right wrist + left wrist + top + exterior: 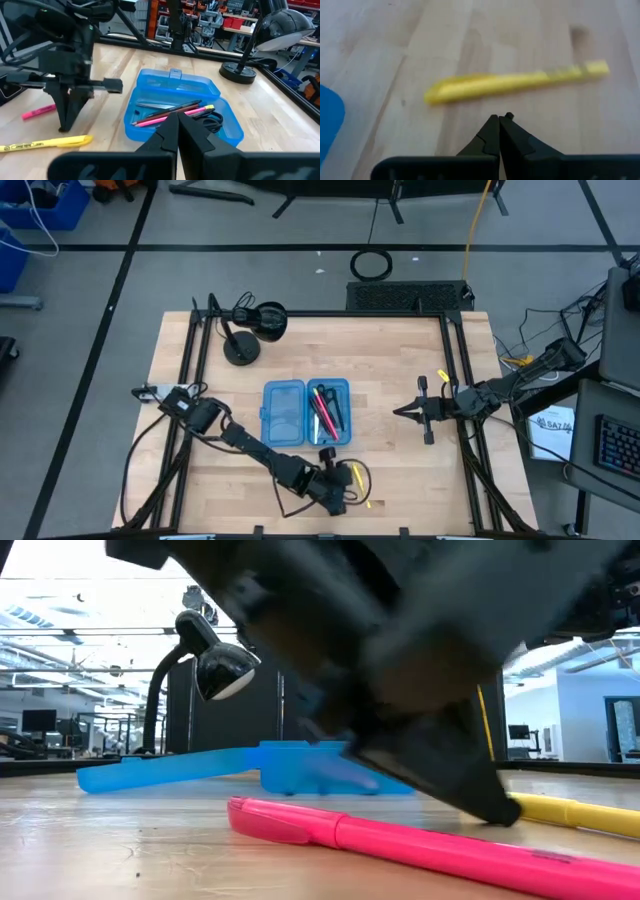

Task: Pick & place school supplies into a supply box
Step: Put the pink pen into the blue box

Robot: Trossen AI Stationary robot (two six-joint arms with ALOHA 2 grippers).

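Note:
The open blue supply box [305, 412] lies flat at the table's middle, also in the right wrist view [180, 100]. One half holds pens and pencils [172, 112] and black-handled scissors [212, 120]. A yellow highlighter [515, 82] and a pink highlighter [400, 840] lie on the wood near the table's near edge. My left gripper [500, 120] is shut and points down between them [65, 125], just short of the yellow one [355, 474]. My right gripper [400, 412] is shut and waits to the right of the box.
A black desk lamp [245, 330] stands near the table's far left corner, beyond the box. Black frame rails [462, 380] run along the table's left and right sides. Bare wood lies between the box and my right gripper.

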